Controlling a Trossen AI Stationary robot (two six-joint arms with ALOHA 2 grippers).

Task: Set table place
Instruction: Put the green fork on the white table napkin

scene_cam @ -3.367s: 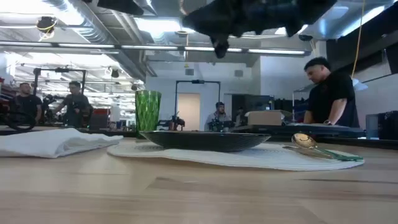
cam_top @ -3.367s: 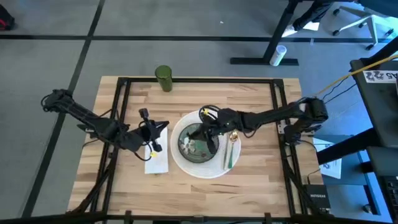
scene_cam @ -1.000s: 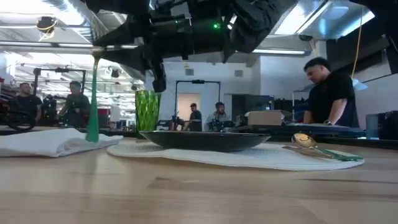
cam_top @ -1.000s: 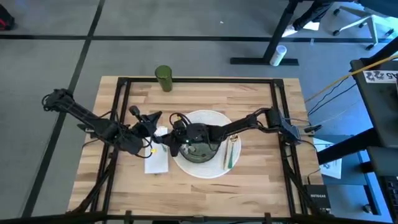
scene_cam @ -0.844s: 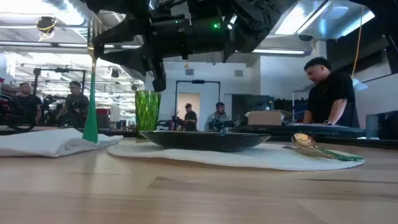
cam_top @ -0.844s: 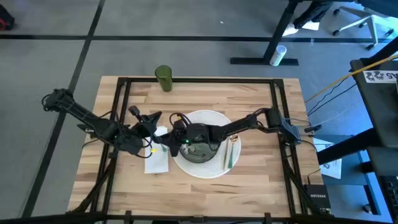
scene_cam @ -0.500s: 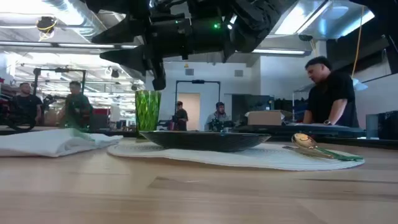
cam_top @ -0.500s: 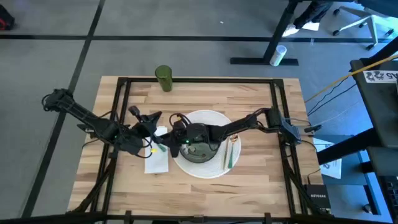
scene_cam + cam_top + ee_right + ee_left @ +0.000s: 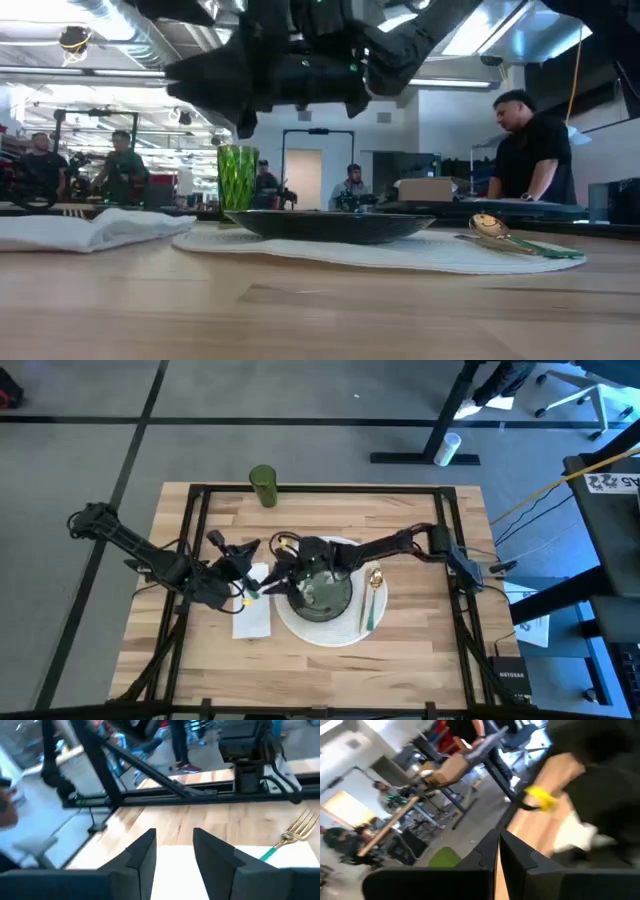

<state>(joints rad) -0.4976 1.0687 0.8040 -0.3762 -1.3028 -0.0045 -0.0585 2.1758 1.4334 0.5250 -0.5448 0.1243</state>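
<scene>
Right gripper [image 9: 272, 578]: over napkin/plate edge, fingers apart, holding nothing.
Left gripper [image 9: 238, 556]: by napkin's far end, fingers together.
Fork [image 9: 289, 838]: gold w/ green handle, lying on napkin [image 9: 252, 612].
Table [image 9: 400, 510]: wood; carries plate [image 9: 345, 632], dark bowl [image 9: 322, 592], spoon [image 9: 374, 582], green cup [image 9: 263, 486].

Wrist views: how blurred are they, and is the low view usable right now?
Left wrist view: heavy motion smear, only the closed fingers read sharp. Right wrist view: blurred room, but the gold fork and open right gripper are legible. Low view: spoon sharp, arms overhead dark against ceiling-light glare.
</scene>
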